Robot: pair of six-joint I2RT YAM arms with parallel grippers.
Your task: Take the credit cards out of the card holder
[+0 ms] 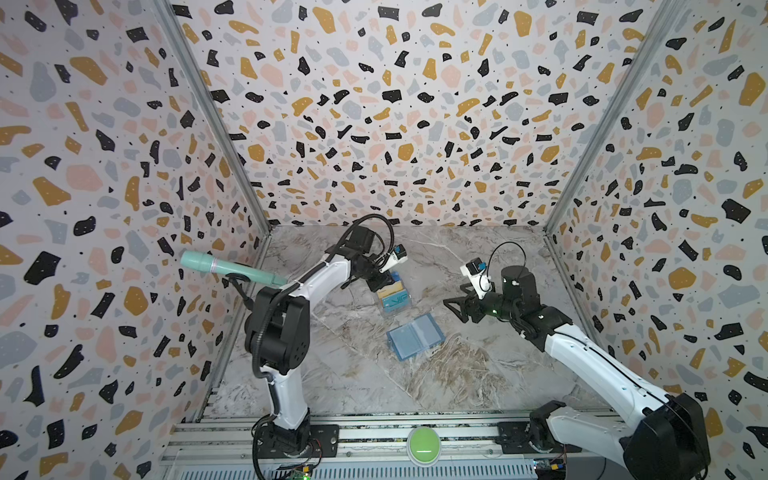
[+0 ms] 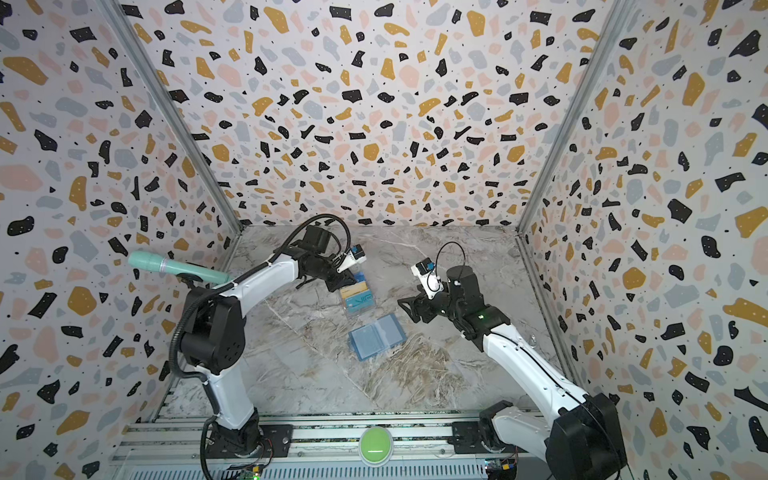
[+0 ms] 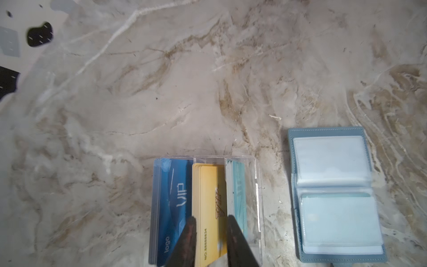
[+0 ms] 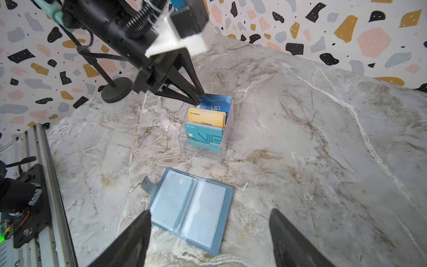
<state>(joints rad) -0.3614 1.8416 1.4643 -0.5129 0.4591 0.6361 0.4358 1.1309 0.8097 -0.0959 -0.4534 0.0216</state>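
Left wrist view, our stock: left gripper (image 3: 211,233), jaws slightly parted astride the tan-gold card (image 3: 209,208) in the clear stand (image 3: 257,185); whether they pinch it we cannot tell. Blue cards (image 3: 172,201) and teal cards (image 3: 238,189) flank it. Card holder (image 4: 191,210) lies open mid-table, just beside the stand toward the front edge. Right gripper (image 4: 210,233) is spread wide above it, empty.

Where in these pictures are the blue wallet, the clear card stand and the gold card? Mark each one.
Blue wallet (image 4: 213,240): right wrist view, on its leather border near one corner.
Clear card stand (image 4: 203,153): right wrist view, on its front wall below the cards.
Gold card (image 3: 209,198): left wrist view, on the middle of its face.
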